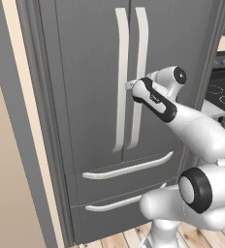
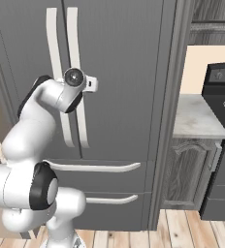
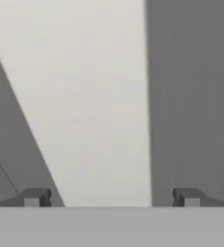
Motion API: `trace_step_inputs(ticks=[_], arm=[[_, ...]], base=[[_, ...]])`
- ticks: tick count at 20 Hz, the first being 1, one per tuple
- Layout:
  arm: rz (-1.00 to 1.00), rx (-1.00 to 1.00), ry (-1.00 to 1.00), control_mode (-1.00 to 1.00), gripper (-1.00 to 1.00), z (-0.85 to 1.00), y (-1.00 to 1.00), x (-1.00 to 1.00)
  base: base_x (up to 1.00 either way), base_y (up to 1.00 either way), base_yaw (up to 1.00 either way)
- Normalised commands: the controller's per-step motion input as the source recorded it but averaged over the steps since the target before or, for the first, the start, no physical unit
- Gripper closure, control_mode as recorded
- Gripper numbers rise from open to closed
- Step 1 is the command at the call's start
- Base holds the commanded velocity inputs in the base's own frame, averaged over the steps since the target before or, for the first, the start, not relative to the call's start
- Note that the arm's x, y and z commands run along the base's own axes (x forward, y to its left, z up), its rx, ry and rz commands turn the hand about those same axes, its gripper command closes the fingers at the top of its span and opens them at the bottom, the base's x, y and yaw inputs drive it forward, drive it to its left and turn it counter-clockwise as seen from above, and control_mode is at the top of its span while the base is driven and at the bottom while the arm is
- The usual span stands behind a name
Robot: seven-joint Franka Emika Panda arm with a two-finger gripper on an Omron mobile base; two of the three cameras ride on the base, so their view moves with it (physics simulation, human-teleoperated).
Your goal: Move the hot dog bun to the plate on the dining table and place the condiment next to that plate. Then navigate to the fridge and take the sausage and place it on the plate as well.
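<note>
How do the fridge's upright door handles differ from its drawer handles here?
The door handles on the fridge stand upright as a close pair at the door seam; the drawer handles lie level, one above the other. The door handles are longer. The open gripper sits at the right door handle, while the drawer handles hang free below. All are pale grey bars.

The arm (image 1: 192, 126) reaches to the closed fridge (image 1: 95, 97) at its right door handle (image 1: 138, 72).

no readable text anywhere, fridge (image 1: 95, 97) doors plain, a small pale mark on the arm (image 1: 155, 99) too blurry to make out, no labels or numbers
</note>
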Motion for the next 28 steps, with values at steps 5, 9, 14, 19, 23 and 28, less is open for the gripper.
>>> trace_step_inputs(ticks=[5, 9, 14, 19, 23, 28], arm=[[0.00, 0.00, -0.08, -1.00, 1.00, -0.18, 0.11, 0.59], [0.00, 0.00, 0.00, -1.00, 1.00, 0.00, 0.00, 0.43], [0.00, 0.00, 0.00, -1.00, 1.00, 0.00, -0.37, -0.04], [-0.08, 0.00, 0.00, -1.00, 1.00, 0.02, -0.89, -0.64], [-0.10, 0.00, 0.00, -1.00, 1.00, 0.04, -1.00, -0.98], [-0.12, 0.00, 0.01, -1.00, 1.00, 0.02, -1.00, -0.99]], base=[[0.00, 0.00, 0.00], [0.00, 0.00, 0.00], [0.00, 0.00, 0.00], [0.00, 0.00, 0.00], [0.00, 0.00, 0.00], [0.00, 0.00, 0.00]])
